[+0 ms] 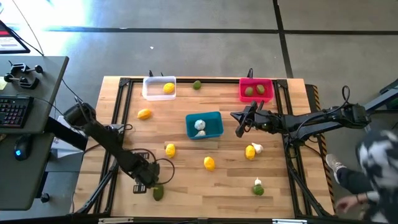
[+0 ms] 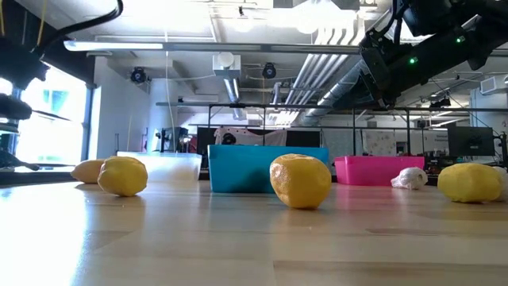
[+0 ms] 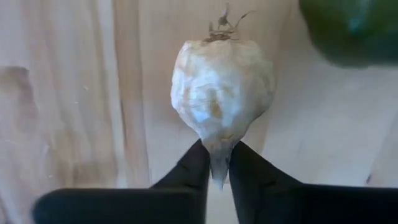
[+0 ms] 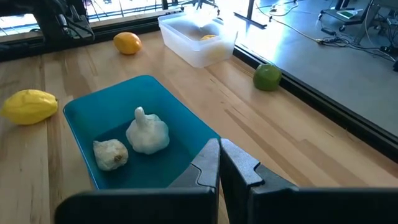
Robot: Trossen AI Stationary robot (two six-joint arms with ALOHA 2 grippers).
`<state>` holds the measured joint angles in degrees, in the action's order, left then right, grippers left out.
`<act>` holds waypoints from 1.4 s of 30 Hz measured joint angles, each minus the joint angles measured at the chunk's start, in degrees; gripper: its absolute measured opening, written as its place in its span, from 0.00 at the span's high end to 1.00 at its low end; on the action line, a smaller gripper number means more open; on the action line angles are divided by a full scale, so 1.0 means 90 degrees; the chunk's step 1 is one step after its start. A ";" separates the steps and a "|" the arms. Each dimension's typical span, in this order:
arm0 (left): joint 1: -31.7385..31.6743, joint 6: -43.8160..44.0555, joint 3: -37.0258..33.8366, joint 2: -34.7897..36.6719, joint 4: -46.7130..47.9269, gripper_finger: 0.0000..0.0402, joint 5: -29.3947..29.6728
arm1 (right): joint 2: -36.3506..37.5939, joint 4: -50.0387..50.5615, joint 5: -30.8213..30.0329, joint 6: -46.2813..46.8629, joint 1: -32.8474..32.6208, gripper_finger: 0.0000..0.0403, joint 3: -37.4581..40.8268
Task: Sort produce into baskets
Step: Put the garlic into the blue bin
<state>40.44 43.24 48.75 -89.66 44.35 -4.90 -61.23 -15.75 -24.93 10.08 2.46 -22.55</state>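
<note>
Pale wood planks made up the table (image 1: 205, 186), framed by black rails and standing on a grey concrete floor; the low view looked past it into a workshop with pipes, ceiling lights and monitors, and a desk with a keyboard (image 1: 13, 111) sat off the table's left edge. Along the far edge stood the white basket (image 1: 159, 88) with a lemon (image 1: 168, 88) inside and the pink basket (image 1: 256, 89) holding two green fruits, with a loose green fruit (image 1: 196, 85) between them; the teal basket (image 1: 204, 125) sat mid-table with two garlic bulbs (image 4: 147, 133) in it. Several lemons lay scattered around the middle of the table. Near the front left corner the left gripper (image 3: 217, 171) had its fingers pinched on the tapered end of a garlic bulb (image 3: 220, 87), a green fruit (image 3: 349, 28) just beside it and cut off by the frame. From above, that bulb was hidden under the gripper and only the green fruit (image 1: 158, 193) showed. The right gripper (image 4: 219, 163) hovered just to the right of the teal basket, fingers pressed together with nothing between them. A person (image 1: 373, 163) stood partly out of frame past the table's right edge.
</note>
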 joint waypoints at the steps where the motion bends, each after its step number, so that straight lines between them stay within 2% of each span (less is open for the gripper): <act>1: -0.0025 -0.0010 0.0000 0.0082 0.0001 0.96 0.0034 | 0.0000 -0.0001 0.0000 -0.0004 0.0000 1.00 0.0000; 13: -0.0749 -0.0595 0.0000 0.0737 -0.0174 0.98 0.0564 | 0.0000 0.0001 0.0000 -0.0006 0.0000 1.00 0.0000; 19: -0.1991 -0.1140 0.0000 0.0866 -0.0849 0.98 0.1059 | 0.0000 0.0002 0.0000 -0.0006 0.0000 1.00 0.0000; 26: -0.3806 -0.2571 0.0052 0.0861 -0.2385 0.98 0.1125 | 0.0000 0.0002 0.0000 -0.0007 0.0001 1.00 0.0000; 32: -0.4936 -0.3597 0.0669 0.0388 -0.2578 0.98 0.0886 | 0.0000 0.0005 0.0000 -0.0009 0.0005 1.00 -0.0002; 36: -0.5247 -0.4009 0.1135 -0.0205 -0.2424 0.98 0.0619 | 0.0000 0.0018 0.0000 -0.0009 0.0005 1.00 -0.0002; 42: -0.5422 -0.4356 0.1675 -0.0971 -0.1901 0.98 0.0614 | 0.0000 0.0019 0.0000 -0.0009 0.0005 1.00 -0.0002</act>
<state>-8.36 4.04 63.83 -98.40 27.24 0.62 -61.23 -15.57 -24.93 10.00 2.50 -22.57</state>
